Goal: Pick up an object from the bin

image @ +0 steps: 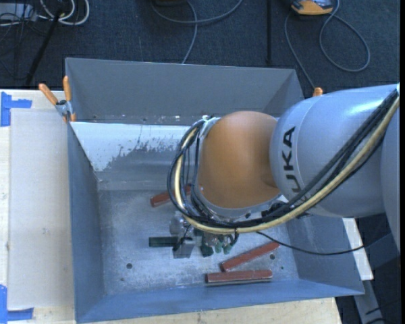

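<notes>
My gripper point(184, 243) hangs low over the middle of the bin floor, mostly under the arm's orange cover. A thin black bar point(160, 242) lies flat right beside it on the left, with its right end at the gripper. A small dark green piece point(212, 248) sits just to the right of the gripper. Whether anything is gripped I cannot make out.
A reddish-brown stick point(159, 199) lies further back on the left, partly under the cables. Two reddish-brown bars lie near the front wall, one slanted point(251, 256) and one flat point(238, 276). The arm covers the right half of the bin.
</notes>
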Robot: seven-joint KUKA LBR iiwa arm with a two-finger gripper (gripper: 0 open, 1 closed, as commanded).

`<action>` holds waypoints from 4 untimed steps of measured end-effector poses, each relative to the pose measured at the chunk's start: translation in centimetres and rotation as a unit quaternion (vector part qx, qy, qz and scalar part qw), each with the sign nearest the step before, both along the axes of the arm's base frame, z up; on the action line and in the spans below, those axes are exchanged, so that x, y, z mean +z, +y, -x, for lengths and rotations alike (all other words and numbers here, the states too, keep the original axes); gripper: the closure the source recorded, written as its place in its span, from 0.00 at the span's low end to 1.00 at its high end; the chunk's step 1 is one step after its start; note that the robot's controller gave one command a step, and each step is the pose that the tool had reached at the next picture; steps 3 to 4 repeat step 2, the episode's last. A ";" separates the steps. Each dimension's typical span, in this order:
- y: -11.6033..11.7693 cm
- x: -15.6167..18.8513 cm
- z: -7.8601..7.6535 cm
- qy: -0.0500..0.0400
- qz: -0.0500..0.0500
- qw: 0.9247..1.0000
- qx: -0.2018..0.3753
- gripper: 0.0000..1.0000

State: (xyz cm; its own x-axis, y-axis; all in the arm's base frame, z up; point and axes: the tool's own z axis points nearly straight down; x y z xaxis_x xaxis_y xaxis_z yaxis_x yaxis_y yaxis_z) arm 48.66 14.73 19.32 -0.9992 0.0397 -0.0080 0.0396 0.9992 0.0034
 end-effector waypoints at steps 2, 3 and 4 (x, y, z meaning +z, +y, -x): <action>3.1 5.1 -4.8 0.003 0.002 1.000 0.029 1.00; 3.1 5.1 -4.8 0.003 0.002 1.000 0.029 1.00; 3.1 5.1 -4.8 0.003 0.002 1.000 0.029 1.00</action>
